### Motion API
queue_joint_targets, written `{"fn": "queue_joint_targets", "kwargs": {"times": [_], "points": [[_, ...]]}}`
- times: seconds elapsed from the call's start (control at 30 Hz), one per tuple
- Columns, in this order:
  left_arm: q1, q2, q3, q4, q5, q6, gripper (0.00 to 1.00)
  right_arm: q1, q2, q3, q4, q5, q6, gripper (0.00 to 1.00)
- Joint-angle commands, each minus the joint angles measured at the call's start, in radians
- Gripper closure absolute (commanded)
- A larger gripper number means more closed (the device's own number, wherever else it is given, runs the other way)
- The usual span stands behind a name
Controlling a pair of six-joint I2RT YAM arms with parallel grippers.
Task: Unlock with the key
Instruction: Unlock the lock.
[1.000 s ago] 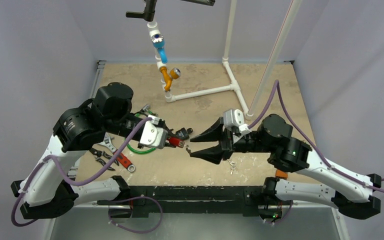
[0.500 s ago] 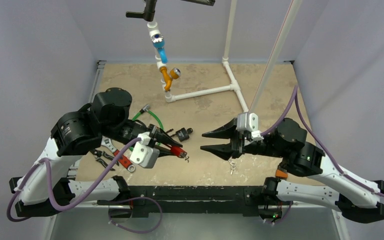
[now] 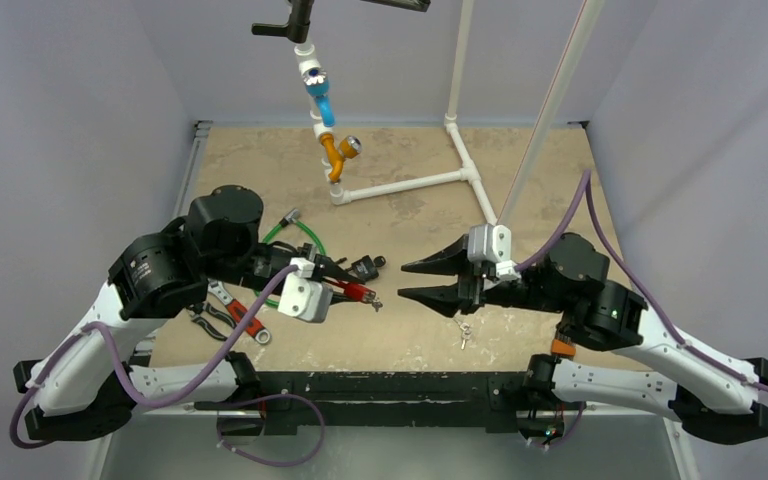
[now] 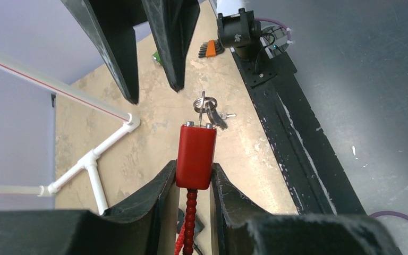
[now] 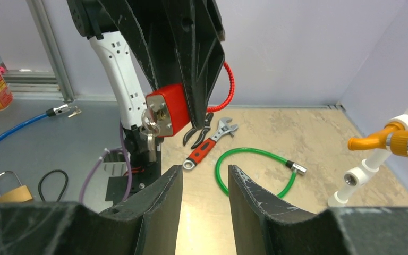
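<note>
1. The left pincer (image 4: 192, 169) is shut tight on the red box-shaped lock with a red bendy cable (image 4: 195, 151). It holds the lock up in the air, over the middle of the sandy-coloured worktop (image 3: 540, 170).
2. A small silver key on a ring (image 4: 216, 120) sits at the end of the lock, on the side that faces the other arm. The key looks like it is already in its hole, but I cannot be sure.
3. The right pincer (image 5: 204, 172) is partly open and has nothing in it. Its tips are near the key but do not touch it.
4. I think the step now is reaching for the key. Next, the right pincer should slide forward until the flat head of the key is between its fingers. Then it should pinch and turn. The left pincer must hold the lock firm so it does not spin too.
5. The ring hangs loose by the key, so the pincer could grab the ring by mistake.
6. There is open room between the two arms. The red-handled wrench (image 5: 206, 147) and the green cable loop (image 5: 218, 170) lie over by the left arm, out of the way. The white pipe frame (image 3: 410, 185) stands well behind.
7. Another little key (image 3: 465, 335) lies on the worktop under the right arm, near the front edge. A dropped key could slip off that edge onto the black rail (image 3: 380, 385).
</note>
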Motion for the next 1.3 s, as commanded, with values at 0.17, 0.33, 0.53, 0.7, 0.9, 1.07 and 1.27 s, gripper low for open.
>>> {"fn": "queue_joint_targets", "kwargs": {"times": [0.17, 0.33, 0.53, 0.7, 0.9, 1.07, 1.27], "points": [[-0.004, -0.049, -0.071, 0.138, -0.07, -0.133, 1.0, 0.0, -0.021, 0.092, 0.079, -0.007, 0.0, 0.73], [0.003, -0.052, -0.084, 0.189, -0.106, -0.204, 1.0, -0.001, 0.033, 0.086, 0.142, -0.063, 0.047, 0.76], [0.022, -0.062, -0.098, 0.237, -0.099, -0.287, 1.0, 0.0, 0.058, 0.063, 0.194, -0.052, 0.062, 0.8], [0.026, -0.065, -0.105, 0.254, -0.084, -0.312, 1.0, -0.001, 0.064, 0.055, 0.218, -0.051, 0.066, 0.83], [0.04, -0.067, -0.107, 0.279, -0.076, -0.346, 1.0, -0.001, 0.063, 0.043, 0.204, -0.031, 0.062, 0.96], [0.063, -0.069, -0.108, 0.298, -0.061, -0.384, 1.0, -0.001, 0.046, 0.041, 0.179, -0.005, 0.061, 0.94], [0.066, -0.077, -0.131, 0.309, -0.052, -0.386, 1.0, -0.001, 0.012, 0.082, 0.204, 0.042, 0.049, 0.84]]}}
